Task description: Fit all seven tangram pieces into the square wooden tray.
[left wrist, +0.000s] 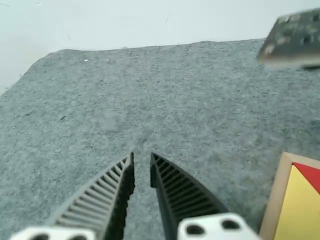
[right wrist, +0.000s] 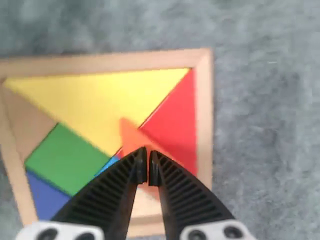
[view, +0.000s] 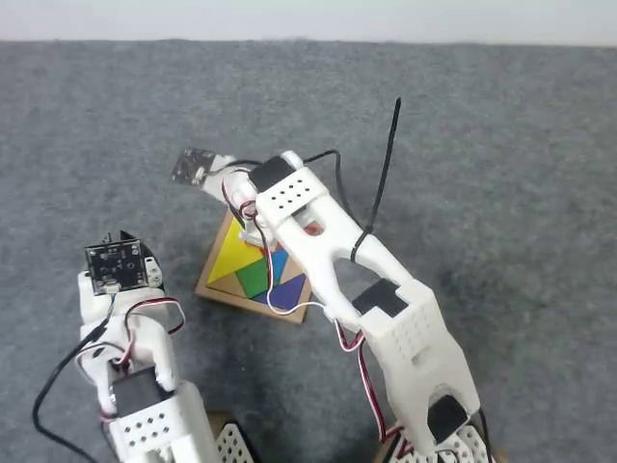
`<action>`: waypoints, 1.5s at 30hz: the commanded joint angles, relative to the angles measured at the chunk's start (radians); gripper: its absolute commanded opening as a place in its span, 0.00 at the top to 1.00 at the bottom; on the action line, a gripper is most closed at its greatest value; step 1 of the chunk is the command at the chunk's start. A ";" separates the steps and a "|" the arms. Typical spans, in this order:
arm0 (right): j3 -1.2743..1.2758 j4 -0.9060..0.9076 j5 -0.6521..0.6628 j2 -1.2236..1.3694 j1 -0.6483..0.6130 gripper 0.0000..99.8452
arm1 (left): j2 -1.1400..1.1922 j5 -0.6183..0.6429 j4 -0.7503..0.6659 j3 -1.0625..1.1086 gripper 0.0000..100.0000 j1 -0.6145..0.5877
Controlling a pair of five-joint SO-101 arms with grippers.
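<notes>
Right gripper: the black ribbed fingers are nearest the lens, pressed almost together with a thin slit between them. Their tips sit at an orange triangle; it cannot be told whether they pinch it.
Orange triangle: blurred, over the seam where the yellow and red pieces meet.
Square wooden tray: lies on the carpet under the right arm, holding a large yellow triangle, a red triangle, a green square and a blue piece. A patch of bare wood shows beside the green square.
Left gripper: fingers slightly spread, holding nothing, over carpet just beside a corner of the tray.
Circuit board: on the right arm's wrist, above the tray's far side; its markings are too blurred to read.
In the way: in the high view the right arm and its black cable cover much of the tray.
Left arm: stands near the tray's left edge.
Surface: grey carpet.
Room: a pale wall behind the carpet.
</notes>
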 commanded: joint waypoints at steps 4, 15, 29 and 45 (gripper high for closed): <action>-0.015 0.090 0.112 -0.024 -0.005 0.99 | -0.018 -0.012 0.002 -0.015 0.95 -0.005; -0.038 -0.125 -0.083 -0.058 0.035 0.99 | -0.018 -0.012 0.002 -0.015 0.95 -0.005; 0.051 -0.113 -0.023 -0.005 0.044 0.99 | -0.018 -0.012 0.002 -0.015 0.95 -0.005; 0.051 0.041 0.112 -0.044 0.084 0.99 | -0.017 -0.012 0.002 -0.015 0.95 -0.005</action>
